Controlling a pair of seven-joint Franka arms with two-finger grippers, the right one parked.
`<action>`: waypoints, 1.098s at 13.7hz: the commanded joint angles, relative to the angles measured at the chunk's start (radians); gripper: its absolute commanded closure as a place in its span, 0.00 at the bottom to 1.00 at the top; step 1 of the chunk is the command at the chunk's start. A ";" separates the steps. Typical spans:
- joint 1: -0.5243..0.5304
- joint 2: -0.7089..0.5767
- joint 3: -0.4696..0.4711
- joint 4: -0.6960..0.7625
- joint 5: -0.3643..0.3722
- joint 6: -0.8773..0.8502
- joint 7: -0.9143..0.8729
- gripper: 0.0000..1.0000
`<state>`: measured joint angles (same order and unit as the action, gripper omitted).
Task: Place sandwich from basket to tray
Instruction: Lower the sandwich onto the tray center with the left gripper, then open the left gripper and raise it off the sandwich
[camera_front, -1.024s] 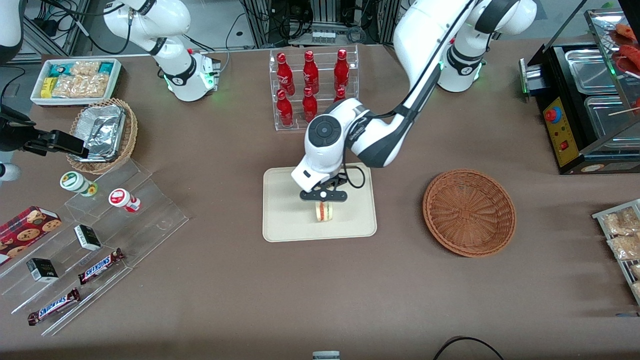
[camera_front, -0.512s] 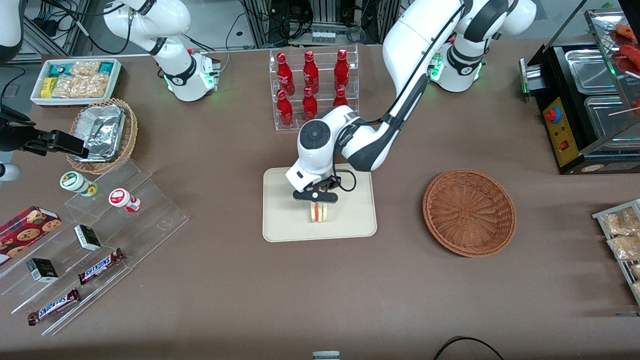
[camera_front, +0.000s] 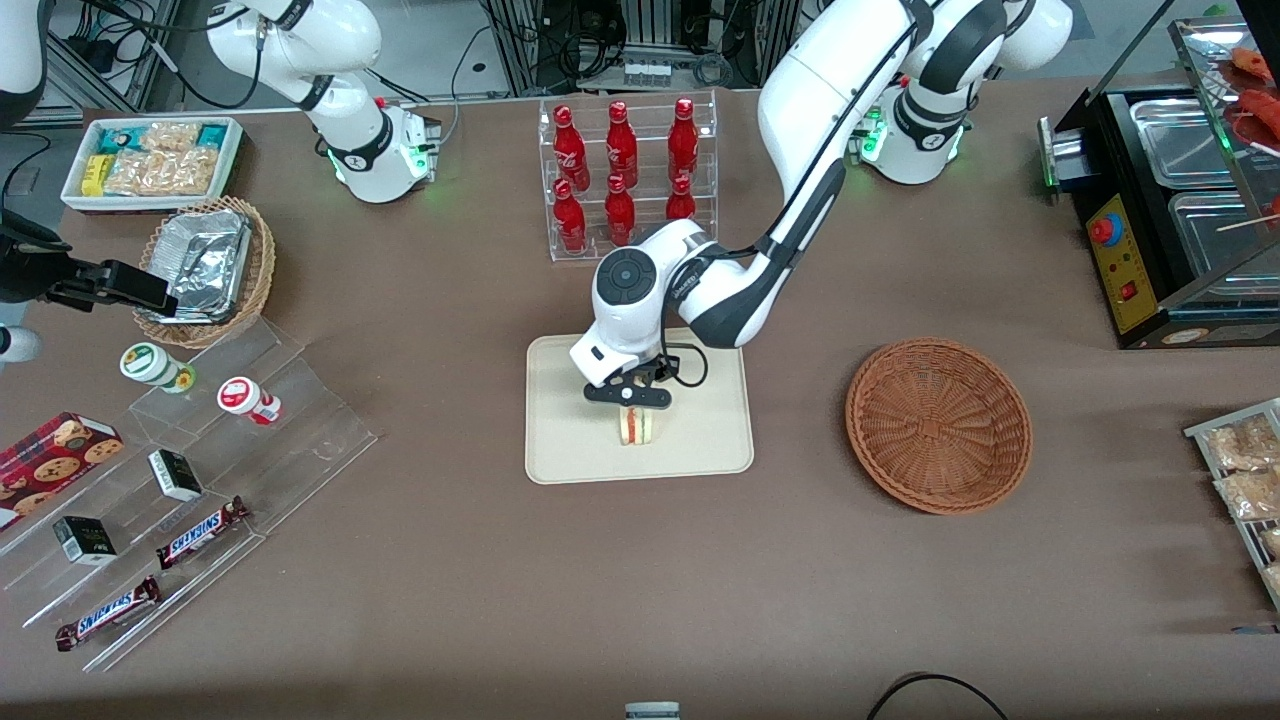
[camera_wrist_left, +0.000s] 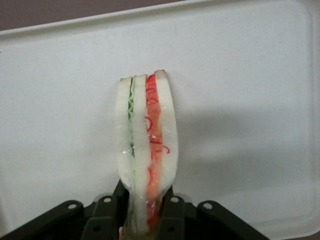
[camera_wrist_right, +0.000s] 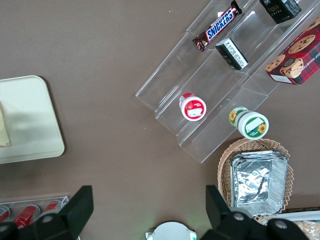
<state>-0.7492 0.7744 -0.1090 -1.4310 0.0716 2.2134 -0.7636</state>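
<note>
The sandwich is white with green and red stripes — tray cream, basket reddish-brown, the black hand pinching it.

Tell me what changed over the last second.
The gripper, still shut on the sandwich, carried it a little toward the parked arm's end and lowered it toward the tray. The jaws have not let go. The basket remains empty in place, and the tray has not moved.
</note>
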 joint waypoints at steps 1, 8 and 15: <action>-0.012 -0.026 0.014 0.024 0.001 -0.007 -0.013 0.00; 0.059 -0.277 0.023 0.007 -0.001 -0.257 -0.194 0.00; 0.284 -0.622 0.022 -0.160 -0.004 -0.484 0.016 0.00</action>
<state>-0.5317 0.2651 -0.0777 -1.4906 0.0709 1.7597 -0.8317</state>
